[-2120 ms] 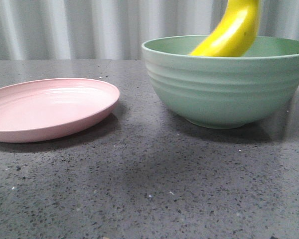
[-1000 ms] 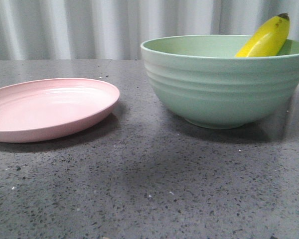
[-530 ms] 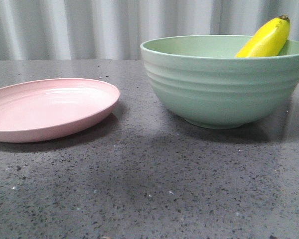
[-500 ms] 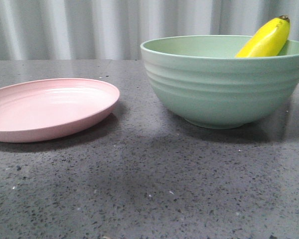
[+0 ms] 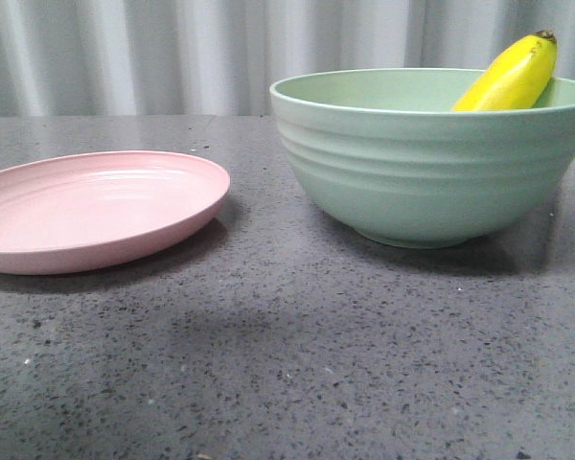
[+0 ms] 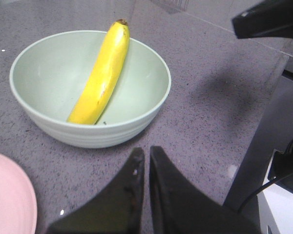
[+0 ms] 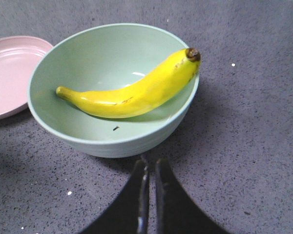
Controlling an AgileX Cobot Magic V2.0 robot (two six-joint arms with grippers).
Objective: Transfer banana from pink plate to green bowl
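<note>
Banana (image 7: pixel 132 95): one, bright yellow, curved, lying loose inside the green bowl (image 7: pixel 151 134), body across the inner slope, brown tip propped on and slightly over the rim on the side away from the pink plate (image 5: pixel 96 206); in the front view only its upper end shows above the rim. Nothing grips it. Green bowl: deep, ridged outside, upright on the speckled grey table (image 5: pixel 297 374), holding the banana alone apart from a small dark fleck on its inner wall. Pink plate: shallow, bare, just beside the bowl to its left in the front view, a narrow strip of table between the two, not touching. Left gripper (image 6: pixel 142 165): fingers pressed nearly together with a thin slit between them, holding nothing, above the table on the near side of the bowl. Right gripper (image 7: pixel 150 173): likewise closed and unladen, above the table just outside the bowl's wall. Task status, as judged: transfer appears complete, banana off plate and in bowl; nothing left but clearing the arms away. Room: broad open tabletop before both vessels; the overhanging banana tip and the tall bowl rim are the edges to keep clear of.
</note>
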